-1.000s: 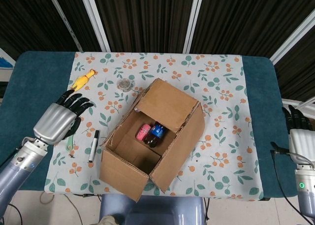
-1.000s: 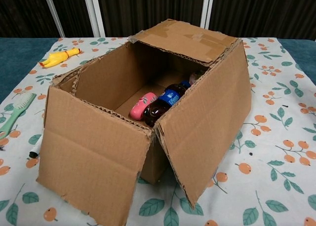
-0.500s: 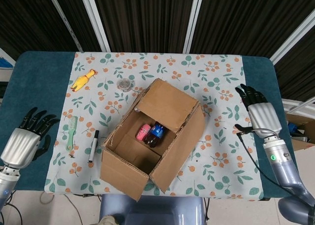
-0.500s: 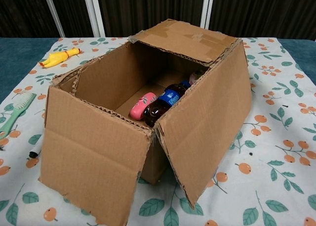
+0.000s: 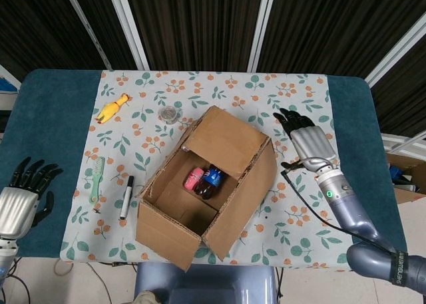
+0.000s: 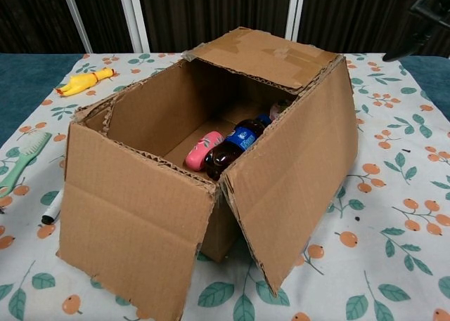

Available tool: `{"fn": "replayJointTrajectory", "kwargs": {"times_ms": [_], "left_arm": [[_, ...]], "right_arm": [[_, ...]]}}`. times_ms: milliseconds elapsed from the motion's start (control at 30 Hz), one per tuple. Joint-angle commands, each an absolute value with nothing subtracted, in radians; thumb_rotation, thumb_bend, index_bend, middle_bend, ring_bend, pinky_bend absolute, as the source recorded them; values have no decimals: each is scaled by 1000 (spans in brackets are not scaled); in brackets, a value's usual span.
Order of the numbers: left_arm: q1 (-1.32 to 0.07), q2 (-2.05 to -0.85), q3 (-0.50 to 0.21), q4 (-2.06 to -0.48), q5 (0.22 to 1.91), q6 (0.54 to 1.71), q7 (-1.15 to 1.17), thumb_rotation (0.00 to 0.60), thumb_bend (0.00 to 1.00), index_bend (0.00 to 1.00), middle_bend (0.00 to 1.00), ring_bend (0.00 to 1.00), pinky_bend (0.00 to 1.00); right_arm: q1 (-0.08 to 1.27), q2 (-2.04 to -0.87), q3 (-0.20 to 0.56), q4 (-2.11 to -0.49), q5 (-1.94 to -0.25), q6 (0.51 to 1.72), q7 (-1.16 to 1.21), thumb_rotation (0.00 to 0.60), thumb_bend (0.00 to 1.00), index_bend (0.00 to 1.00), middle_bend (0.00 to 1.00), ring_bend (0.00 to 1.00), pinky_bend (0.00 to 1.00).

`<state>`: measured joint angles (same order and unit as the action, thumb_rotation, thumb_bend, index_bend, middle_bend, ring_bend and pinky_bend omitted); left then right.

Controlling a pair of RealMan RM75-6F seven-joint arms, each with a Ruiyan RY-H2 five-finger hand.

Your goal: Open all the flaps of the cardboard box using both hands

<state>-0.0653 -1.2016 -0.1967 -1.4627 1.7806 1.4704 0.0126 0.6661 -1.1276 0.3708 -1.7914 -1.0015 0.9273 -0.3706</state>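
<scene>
The cardboard box [image 5: 174, 204] stands mid-table on the flowered cloth. Its far flap [image 5: 223, 141] still lies folded over the top, also plain in the chest view [image 6: 264, 54]. The right flap [image 5: 243, 197] hangs outward and the front flap [image 6: 133, 244] hangs down. Inside lie a pink bottle [image 6: 204, 150] and a cola bottle [image 6: 235, 142]. My right hand [image 5: 307, 143] hovers just right of the box's far corner, fingers spread, holding nothing, not touching; its dark edge shows as the right hand [image 6: 429, 15] in the chest view. My left hand [image 5: 23, 197] is far off at the lower left, fingers apart, empty.
Left of the box lie a yellow rubber chicken [image 5: 112, 108], a green comb [image 5: 96, 177] and a marker [image 5: 126, 196]. A small clear lid [image 5: 170, 113] sits behind the box. Another carton [image 5: 403, 177] stands off the table at the right.
My right hand has moved in from the table's right edge toward the box's far right corner. My left hand has drawn back down and left, away from the comb.
</scene>
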Motion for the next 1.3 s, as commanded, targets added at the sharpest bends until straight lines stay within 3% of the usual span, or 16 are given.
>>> {"fn": "replayJointTrajectory", "kwargs": {"times_ms": [33,267,733,1300], "left_arm": [[-53,-1198,-197,-1483,1712,1468,101,600,633,213,193,92,13],[-45,-1178,-203,-1589,1541,1403,303,600,632,212,184,92,0],[-64,-1195,-184,-1573,1543,1472,249,600,632,200,159,58,0],[-75,-1183,-172,-1563,1533,1530,209,600,632,200,159,58,0]], "right_arm": [[721,-1137,371,-1850,-899,950,-481,600,0,0,26,53,150],[790,-1216,335,-1928,-765,1105,-676,600,0,0,24,49,150],[879,-1381,298,-2014,-687,1311,-863,600,0,0,13,37,151],[1043,-1512,428,-1991,-461,1374,-960,600,0,0,10,30,151]]}}
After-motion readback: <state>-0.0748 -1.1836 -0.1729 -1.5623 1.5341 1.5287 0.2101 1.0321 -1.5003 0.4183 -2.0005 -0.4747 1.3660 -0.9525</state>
